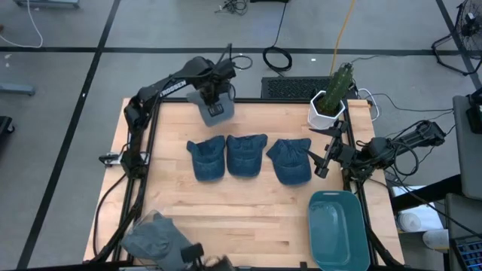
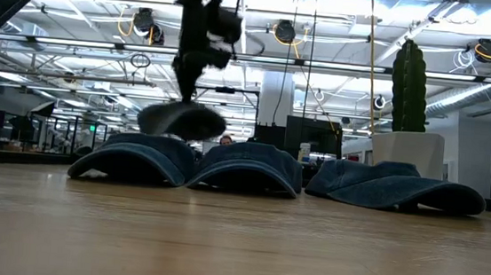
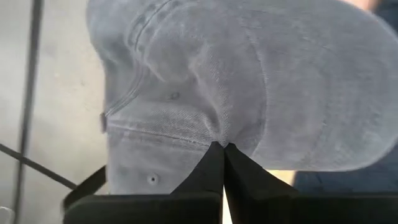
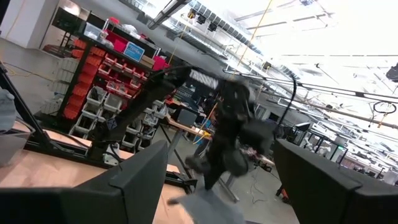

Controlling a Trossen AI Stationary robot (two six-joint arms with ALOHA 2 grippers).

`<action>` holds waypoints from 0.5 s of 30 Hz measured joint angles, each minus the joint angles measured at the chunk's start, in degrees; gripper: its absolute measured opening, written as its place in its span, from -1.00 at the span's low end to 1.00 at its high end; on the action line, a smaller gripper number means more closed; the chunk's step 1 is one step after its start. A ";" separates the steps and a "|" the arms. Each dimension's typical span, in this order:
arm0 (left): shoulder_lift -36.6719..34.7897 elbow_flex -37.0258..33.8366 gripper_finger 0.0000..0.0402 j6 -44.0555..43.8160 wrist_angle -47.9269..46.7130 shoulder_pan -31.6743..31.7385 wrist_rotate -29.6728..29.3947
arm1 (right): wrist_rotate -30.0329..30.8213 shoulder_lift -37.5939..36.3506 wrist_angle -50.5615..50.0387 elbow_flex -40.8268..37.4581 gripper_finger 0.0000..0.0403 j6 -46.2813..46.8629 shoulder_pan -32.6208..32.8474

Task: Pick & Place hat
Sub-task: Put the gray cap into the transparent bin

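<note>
Cap, grey denim (image 1: 213,109): pinched in the closed left pincer (image 1: 217,104), hanging above the far edge of the tabletop (image 1: 226,203), behind the left-hand of three blue denim caps (image 1: 206,158) laid in a row. Fabric looks soft and light; the crown folds between the fingertips (image 3: 217,163), the brim probably stiffer. Crown cloth near a seam seems a fair hold; expect sag and swing in transit. Right pincer (image 1: 321,156): wide open, holding nothing, waiting beside the right-hand blue cap (image 1: 289,159). Teal tray (image 1: 337,229): near right corner. Potted cactus (image 1: 332,96): far right
</note>
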 joint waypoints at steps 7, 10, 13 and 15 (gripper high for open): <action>-3.88 9.56 -1.00 -6.00 -5.41 -10.94 -1.87 | 0.02 0.01 -0.01 0.00 0.39 0.00 0.02; -8.35 9.68 -1.00 -9.06 -5.89 -15.59 1.37 | 0.01 0.01 -0.02 0.00 0.38 0.00 0.01; -12.44 9.66 -1.00 -14.40 -5.69 -20.29 1.89 | 0.01 0.01 -0.01 0.00 0.39 0.00 0.01; -15.12 9.66 -1.00 -16.92 -5.85 -23.62 1.75 | 0.00 0.01 -0.03 0.00 0.38 0.00 0.00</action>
